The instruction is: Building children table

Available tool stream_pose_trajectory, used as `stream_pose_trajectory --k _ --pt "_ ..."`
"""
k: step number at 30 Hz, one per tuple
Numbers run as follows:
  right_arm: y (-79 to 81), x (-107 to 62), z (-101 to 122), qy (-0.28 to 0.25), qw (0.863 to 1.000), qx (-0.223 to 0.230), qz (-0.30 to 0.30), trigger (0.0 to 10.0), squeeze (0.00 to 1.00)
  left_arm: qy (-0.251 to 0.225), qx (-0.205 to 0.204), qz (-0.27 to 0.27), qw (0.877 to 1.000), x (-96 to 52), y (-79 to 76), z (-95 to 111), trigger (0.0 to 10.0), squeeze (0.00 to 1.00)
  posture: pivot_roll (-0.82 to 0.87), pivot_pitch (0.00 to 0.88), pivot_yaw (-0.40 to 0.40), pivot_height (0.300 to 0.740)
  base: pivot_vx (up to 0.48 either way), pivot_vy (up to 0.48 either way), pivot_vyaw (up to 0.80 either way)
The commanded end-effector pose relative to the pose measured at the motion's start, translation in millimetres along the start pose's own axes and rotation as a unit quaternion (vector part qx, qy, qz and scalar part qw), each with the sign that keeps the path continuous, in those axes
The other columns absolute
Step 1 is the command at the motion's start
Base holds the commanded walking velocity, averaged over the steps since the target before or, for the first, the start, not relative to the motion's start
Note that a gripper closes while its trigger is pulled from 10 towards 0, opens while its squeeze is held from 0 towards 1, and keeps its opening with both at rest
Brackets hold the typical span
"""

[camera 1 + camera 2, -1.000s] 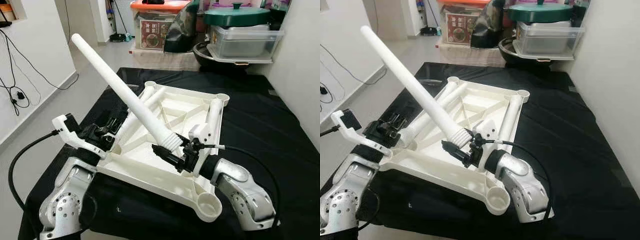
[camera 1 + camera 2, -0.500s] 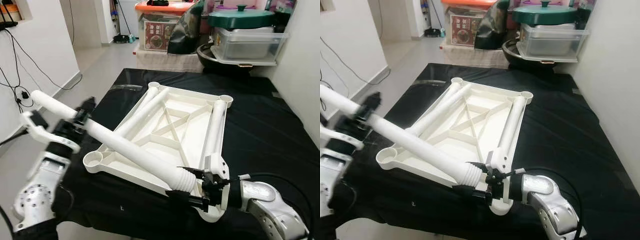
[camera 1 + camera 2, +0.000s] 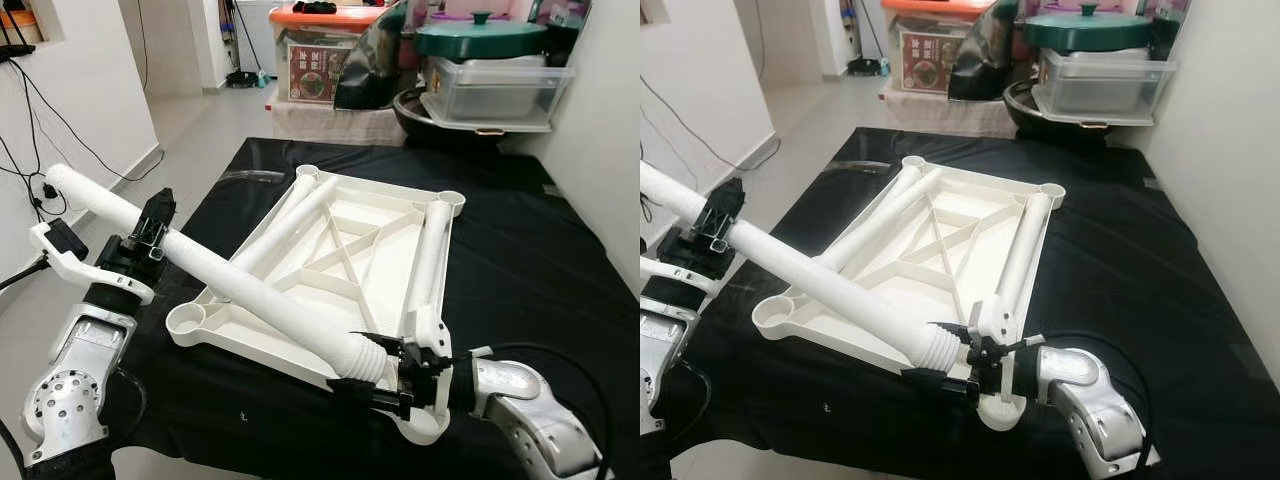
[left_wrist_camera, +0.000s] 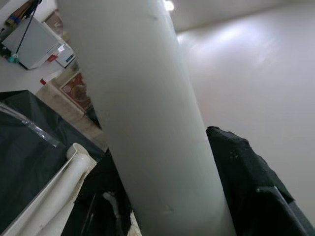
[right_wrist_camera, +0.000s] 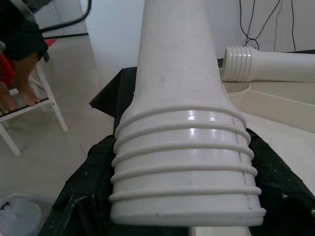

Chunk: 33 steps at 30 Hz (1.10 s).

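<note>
While both jaws clamp it, leg [image 3: 250,295] slants.

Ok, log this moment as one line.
left tool: shut on table leg | right tool: shut on threaded end, near corner socket | tabletop: upside down

A worktop [image 3: 540,250] draped in black cloth carries the white plastic tabletop [image 3: 350,265], which lies upside down, ribs up, around the middle and reaches toward the near edge. Three white legs [image 3: 432,250] lie in the upturned tabletop along its left and right sides, pointing at the far edge.
</note>
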State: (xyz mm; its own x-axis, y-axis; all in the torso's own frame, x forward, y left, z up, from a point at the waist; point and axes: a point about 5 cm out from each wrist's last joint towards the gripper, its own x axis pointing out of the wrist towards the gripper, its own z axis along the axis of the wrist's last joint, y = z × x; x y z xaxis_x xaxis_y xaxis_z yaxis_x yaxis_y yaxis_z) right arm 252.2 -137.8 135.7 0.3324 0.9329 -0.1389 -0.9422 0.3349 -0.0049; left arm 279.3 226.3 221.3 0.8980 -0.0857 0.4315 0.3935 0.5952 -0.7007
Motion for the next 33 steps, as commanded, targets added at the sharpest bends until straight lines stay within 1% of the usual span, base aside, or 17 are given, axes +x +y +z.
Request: stream_pose_trajectory --k 1,2,4,5,11,15,17,18,19,23,25,26,27,29,31,32,33 --pt "-12.6 2.8 10 -0.019 0.998 -0.027 -0.053 4.7 0.00 0.014 0.009 -0.003 1.000 -1.0 -3.4 -4 0.0 0.00 0.07 0.000 -0.041 0.740 0.000 0.000 0.00" --pt "-18.8 4.7 9 -0.011 0.996 -0.029 -0.081 10.0 0.00 0.014 0.007 -0.007 1.000 -0.2 -5.6 -4 0.0 0.00 0.07 0.000 -0.041 0.740 0.000 0.000 0.00" --pt "-23.0 5.9 7 -0.006 0.994 -0.030 -0.101 10.0 0.00 0.015 0.006 -0.010 1.000 0.4 -7.1 -4 0.0 0.00 0.07 0.000 -0.041 0.740 0.000 0.000 0.00" --pt "-29.0 8.7 6 -0.005 0.991 -0.038 -0.125 10.0 1.00 0.013 0.005 -0.012 1.000 1.9 -9.2 -5 0.0 0.00 0.07 0.000 -0.040 0.740 0.000 0.000 0.00" --pt "-38.2 9.4 -3 0.036 0.982 -0.079 -0.167 10.0 1.00 0.005 0.020 -0.002 1.000 6.6 -9.6 -2 0.0 0.00 0.07 0.000 -0.037 0.740 0.000 0.000 0.00" --pt "-39.9 -2.5 -7 0.056 0.981 -0.080 -0.169 10.0 1.00 0.003 0.042 0.004 0.999 8.9 -8.5 3 0.0 0.00 0.07 0.000 -0.037 0.740 0.000 0.000 0.00" --pt "-41.0 -2.9 7 0.038 0.982 -0.086 -0.165 10.0 1.00 0.006 0.043 0.006 0.999 9.3 -7.6 2 0.0 0.00 0.06 0.000 -0.027 0.740 0.000 0.000 0.00" --pt "-41.0 -2.9 7 0.038 0.982 -0.086 -0.165 10.0 1.00 0.006 0.043 0.006 0.999 9.3 -7.6 2 0.0 0.00 0.06 0.000 -0.027 0.740 0.000 0.000 0.00" --pt "-42.4 1.7 25 0.015 0.982 -0.099 -0.158 10.0 1.00 0.011 0.040 0.007 0.999 10.4 -7.6 -2 0.0 0.00 0.05 0.000 -0.025 0.740 0.000 0.000 0.00" --pt "-42.2 8.9 43 -0.014 0.983 -0.107 -0.147 10.0 1.00 0.020 0.038 0.006 0.999 11.4 -9.0 -7 0.0 0.00 0.05 0.000 -0.019 0.740 0.000 0.000 0.00" --pt "-38.5 24.5 71 -0.057 0.987 -0.096 -0.116 10.0 1.00 0.034 0.040 -0.002 0.999 12.6 -11.7 -14 0.0 0.00 0.05 0.000 -0.013 0.740 0.000 0.000 0.00" --pt "-35.7 43.4 93 -0.071 0.988 -0.102 -0.092 10.0 1.00 0.047 0.044 -0.007 0.998 13.6 -14.0 -20 0.0 0.00 0.05 0.000 -0.012 0.740 0.000 0.000 0.00" --pt "-35.7 43.4 93 -0.071 0.988 -0.102 -0.092 10.0 1.00 0.047 0.044 -0.007 0.998 13.6 -14.0 -20 0.0 0.00 0.05 0.000 -0.012 0.740 0.000 0.000 0.00" --pt "-34.0 53.9 101 -0.073 0.989 -0.104 -0.079 10.0 1.00 0.053 0.043 -0.011 0.998 14.7 -15.4 -23 0.0 0.00 0.05 0.000 -0.019 0.740 0.000 0.000 0.00" --pt "-27.6 71.4 109 -0.076 0.993 -0.085 -0.041 10.0 1.00 0.065 0.045 -0.018 0.997 16.5 -18.2 -29 0.0 0.00 0.06 0.000 -0.026 0.740 0.000 0.000 0.00" --pt "-24.5 78.9 110 -0.067 0.995 -0.073 -0.025 10.0 0.96 0.070 0.045 -0.020 0.996 17.1 -19.5 -33 0.0 0.00 0.07 0.000 -0.032 0.740 0.000 0.000 0.00" --pt "-24.5 78.9 110 -0.067 0.995 -0.073 -0.025 10.0 0.96 0.070 0.045 -0.020 0.996 17.1 -19.5 -33 0.0 0.00 0.07 0.000 -0.032 0.740 0.000 0.000 0.00"
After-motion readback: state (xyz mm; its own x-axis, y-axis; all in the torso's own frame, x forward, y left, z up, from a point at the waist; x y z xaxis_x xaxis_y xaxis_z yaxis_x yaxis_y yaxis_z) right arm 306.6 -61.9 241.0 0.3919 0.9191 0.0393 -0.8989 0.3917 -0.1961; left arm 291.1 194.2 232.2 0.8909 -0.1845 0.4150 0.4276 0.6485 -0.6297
